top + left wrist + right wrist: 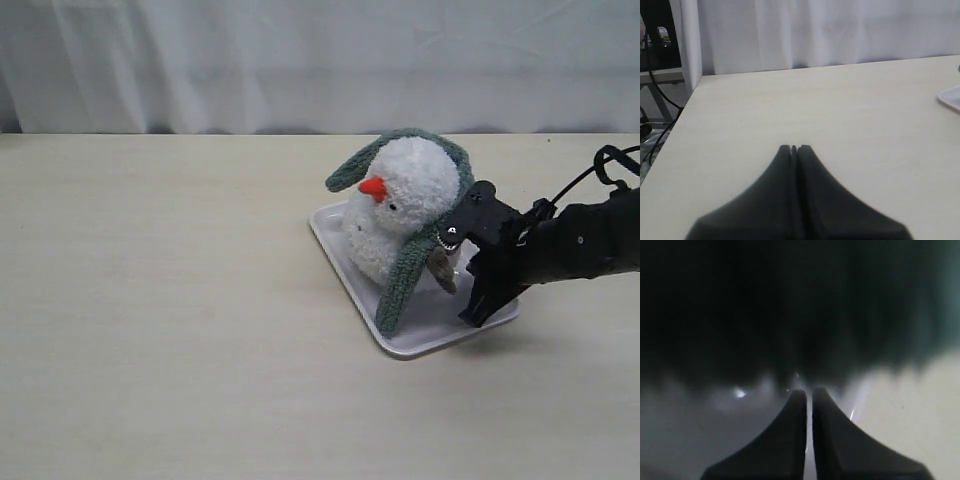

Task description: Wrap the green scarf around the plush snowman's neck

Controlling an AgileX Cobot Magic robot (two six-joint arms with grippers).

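Scarf: green scarf (405, 275) lies over the plush snowman (410, 185) head, not its neck; the long end hangs steeply to the tray (430, 340).
Nearest: right tool (448, 240), just beside that end.
Right tool: jaws closed; grip on fabric cannot be told.
Right arm: low, reaching inward.
Left tool (794, 149): closed, well apart.

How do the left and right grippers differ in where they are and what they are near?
The left gripper hangs over bare table, with only an edge of the white tray in its view. The right gripper is pressed up against the plush snowman on that tray, beside the hanging green scarf. The left's jaws plainly hold nothing; whether the right's pinch fabric cannot be told. Both are shut.
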